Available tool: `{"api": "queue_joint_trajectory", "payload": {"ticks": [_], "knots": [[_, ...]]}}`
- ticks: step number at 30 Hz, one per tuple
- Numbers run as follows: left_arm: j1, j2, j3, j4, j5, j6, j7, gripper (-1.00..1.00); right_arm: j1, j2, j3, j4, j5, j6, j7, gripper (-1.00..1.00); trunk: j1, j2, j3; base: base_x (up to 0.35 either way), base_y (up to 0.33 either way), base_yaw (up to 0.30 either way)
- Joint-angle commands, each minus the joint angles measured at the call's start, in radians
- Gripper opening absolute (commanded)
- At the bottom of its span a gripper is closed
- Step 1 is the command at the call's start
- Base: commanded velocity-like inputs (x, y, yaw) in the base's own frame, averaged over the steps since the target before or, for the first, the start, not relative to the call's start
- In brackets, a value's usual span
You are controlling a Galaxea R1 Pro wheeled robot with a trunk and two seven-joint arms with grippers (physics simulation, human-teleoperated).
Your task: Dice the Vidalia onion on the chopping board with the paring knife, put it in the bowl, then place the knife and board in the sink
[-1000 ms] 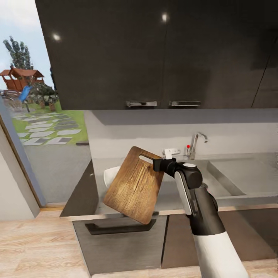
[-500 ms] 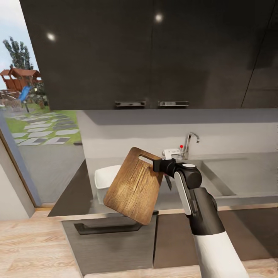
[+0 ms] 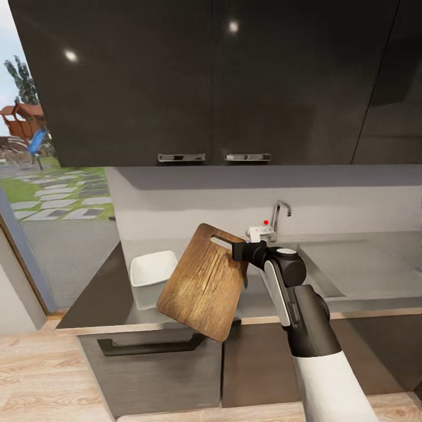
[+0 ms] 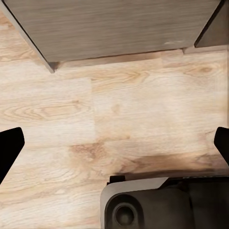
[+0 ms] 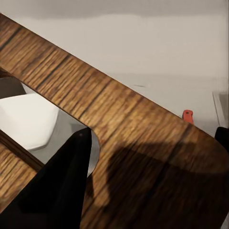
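Our right hand point(image 3: 239, 251) grips the chopping board point(image 3: 203, 282) by its slotted end, tilted in the air above the table point(image 3: 99, 293). Beyond the board sits the bowl point(image 3: 151, 268); the sink point(image 3: 328, 266) lies past the hand. Our left hand point(image 4: 114, 143) hangs wide over the floor point(image 4: 119, 109).

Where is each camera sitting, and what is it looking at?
Head view: on the robot's head, facing the countertop, bowl and sink; the right arm lifts the chopping board.
Left wrist view: by the left gripper, facing the wooden floor; dark fingertips at the edges.
Right wrist view: by the right gripper, facing the board close up.
Shared: head and right wrist views both show board and bowl.
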Motion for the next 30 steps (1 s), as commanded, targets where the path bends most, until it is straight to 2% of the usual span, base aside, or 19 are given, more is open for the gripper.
{"api": "queue_joint_trajectory", "payload": {"ticks": [1,12,16,18,19,21,22,23,26,30], "knots": [[0.000,0.001,-0.001,-0.001,0.000,-0.002,0.000,1.00,-0.001,0.000,0.000,0.000,0.000,0.005,0.003,-1.00,0.000,-0.002,-0.002,0.000,-0.039,0.000],[0.000,0.001,-0.001,-0.001,0.000,-0.002,0.000,1.00,-0.001,0.000,-0.005,0.013,0.002,0.004,0.005,-1.00,0.000,-0.002,-0.002,0.000,-0.005,0.000],[0.000,0.001,-0.001,-0.001,0.000,-0.002,0.000,1.00,-0.001,0.000,-0.031,0.023,0.003,0.002,0.002,-1.00,0.000,-0.002,-0.002,0.000,0.000,0.000],[0.000,0.001,-0.001,0.000,0.001,-0.002,0.000,1.00,-0.001,0.000,-0.087,0.039,0.004,0.001,0.001,-1.00,0.000,-0.002,-0.002,0.000,0.000,0.000],[0.000,0.001,-0.001,0.000,0.001,-0.002,0.000,1.00,-0.001,0.000,-0.146,0.054,0.003,0.000,0.002,-1.00,0.000,-0.002,-0.002,0.000,0.000,0.000],[0.000,0.001,-0.001,0.000,0.001,-0.002,0.000,1.00,-0.001,0.000,-0.224,0.068,0.003,-0.001,0.002,-1.00,0.000,-0.002,-0.002,0.000,0.000,0.000],[0.000,0.001,-0.001,0.000,0.001,-0.002,0.000,1.00,-0.001,0.000,-0.242,0.070,0.003,-0.001,0.002,-1.00,0.000,-0.002,-0.002,0.000,0.000,0.000],[0.000,0.001,-0.001,0.002,0.001,-0.002,0.000,1.00,-0.001,0.000,-0.304,0.075,0.003,-0.002,0.003,-1.00,0.000,-0.002,-0.002,0.000,0.000,0.000],[0.000,0.001,-0.001,0.010,0.001,-0.002,0.000,1.00,-0.001,0.000,-0.375,0.078,0.004,-0.004,-0.001,-1.00,0.000,-0.002,-0.002,0.000,0.000,0.000],[0.000,0.001,-0.001,0.014,0.001,-0.002,0.000,1.00,-0.001,0.000,-0.424,0.079,0.004,-0.006,-0.027,-1.00,0.000,-0.002,-0.002,0.000,0.000,0.000]]}}
